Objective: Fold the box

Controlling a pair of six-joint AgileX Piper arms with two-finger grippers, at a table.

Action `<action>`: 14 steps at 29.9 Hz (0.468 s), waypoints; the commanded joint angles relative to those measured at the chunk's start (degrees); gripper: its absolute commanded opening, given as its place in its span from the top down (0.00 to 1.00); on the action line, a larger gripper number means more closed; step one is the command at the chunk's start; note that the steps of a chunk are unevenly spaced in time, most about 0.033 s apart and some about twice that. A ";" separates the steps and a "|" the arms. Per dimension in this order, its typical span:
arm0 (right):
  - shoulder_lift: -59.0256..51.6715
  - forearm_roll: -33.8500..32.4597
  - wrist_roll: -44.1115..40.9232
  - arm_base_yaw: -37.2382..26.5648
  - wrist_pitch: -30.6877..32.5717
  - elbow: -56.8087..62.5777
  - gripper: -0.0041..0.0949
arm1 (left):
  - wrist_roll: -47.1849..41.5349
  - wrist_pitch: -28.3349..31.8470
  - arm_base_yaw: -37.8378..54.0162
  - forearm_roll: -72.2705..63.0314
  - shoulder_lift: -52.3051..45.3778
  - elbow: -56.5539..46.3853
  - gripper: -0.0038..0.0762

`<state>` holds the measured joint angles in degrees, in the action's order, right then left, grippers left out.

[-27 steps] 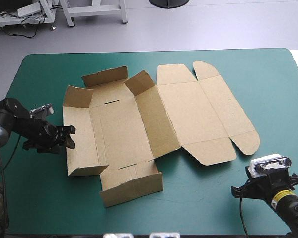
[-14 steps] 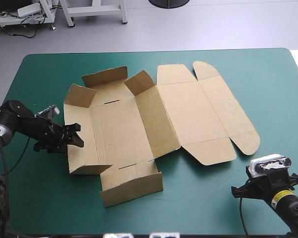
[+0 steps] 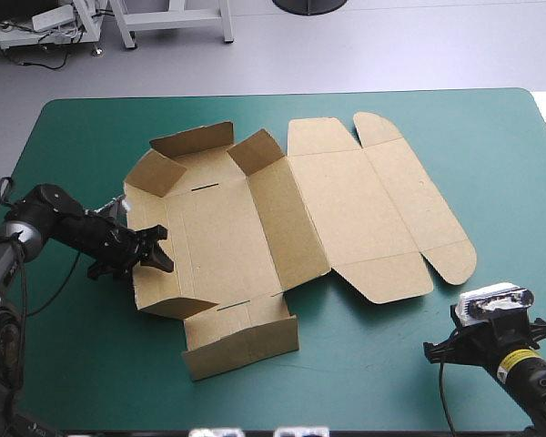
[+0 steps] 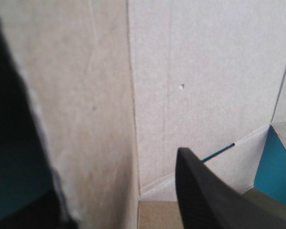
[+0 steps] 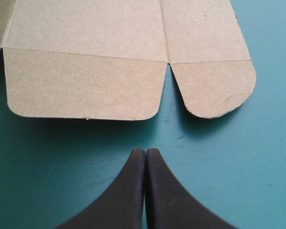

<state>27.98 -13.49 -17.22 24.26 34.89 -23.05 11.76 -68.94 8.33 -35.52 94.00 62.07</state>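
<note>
Early stage: the box (image 3: 220, 238) has its walls half raised at 9 o'clock and its lid (image 3: 373, 209) flat at 3. The left gripper (image 3: 157, 250) is spread astride a wall (image 3: 164, 291); the right gripper (image 5: 145, 152) is clenched empty at 5.

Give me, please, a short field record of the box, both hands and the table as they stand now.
box: brown, partly folded; walls on the left side raised, lid flat on the table
left hand: open, straddling the raised left wall
right hand: shut, over bare cover short of the lid's near flaps, touching nothing
table: teal-green cover, bare around the box
</note>
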 commanded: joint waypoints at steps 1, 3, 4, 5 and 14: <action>0.02 -1.33 0.34 -0.29 -3.58 -1.70 0.98 | -0.16 -0.87 -2.99 -2.84 -1.77 0.97 0.78; 0.02 -1.33 0.34 -0.29 -3.58 -1.70 0.98 | 0.31 0.23 -3.87 -2.64 -1.77 0.97 0.94; 0.02 -1.33 0.34 -0.29 -3.58 -1.70 0.98 | 0.73 0.89 -4.12 -2.23 -1.77 0.97 0.95; 0.02 -1.33 0.34 -0.29 -3.58 -1.70 0.98 | 0.73 1.19 -4.12 -1.91 -1.77 0.97 0.96; 0.02 -1.33 0.36 -0.29 -3.58 -1.70 0.98 | 0.73 6.16 -4.12 6.51 -5.24 2.57 0.96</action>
<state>27.98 -13.56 -17.22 24.26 34.89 -23.05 12.13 -64.56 4.50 -31.01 92.75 62.04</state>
